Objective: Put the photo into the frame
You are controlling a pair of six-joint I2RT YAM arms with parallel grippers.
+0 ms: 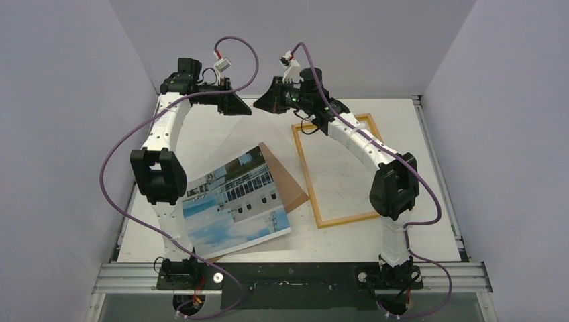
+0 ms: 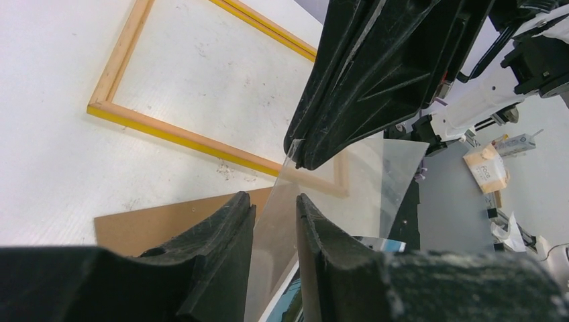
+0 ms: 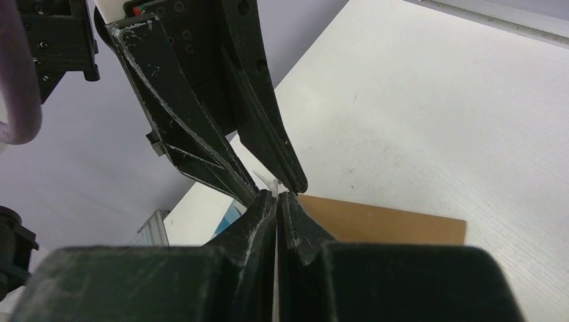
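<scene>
The photo (image 1: 235,198), a print of a pale building and blue sky, lies flat at the table's near left, partly over a brown backing board (image 1: 287,182). The frame (image 1: 306,176) lies wood side up to its right, with nothing inside it. Both grippers meet high above the far middle of the table. My right gripper (image 1: 263,102) (image 3: 277,194) is shut on the top edge of a clear sheet (image 2: 362,181). My left gripper (image 1: 237,104) (image 2: 275,198) stands open, and the sheet passes through the gap between its fingers (image 2: 228,228).
The frame's yellow front edge (image 2: 181,137) and the board (image 2: 154,221) show under the left wrist. Grey walls close in the white table (image 1: 376,241) on three sides. A metal rail (image 1: 302,275) with the arm bases runs along the near edge.
</scene>
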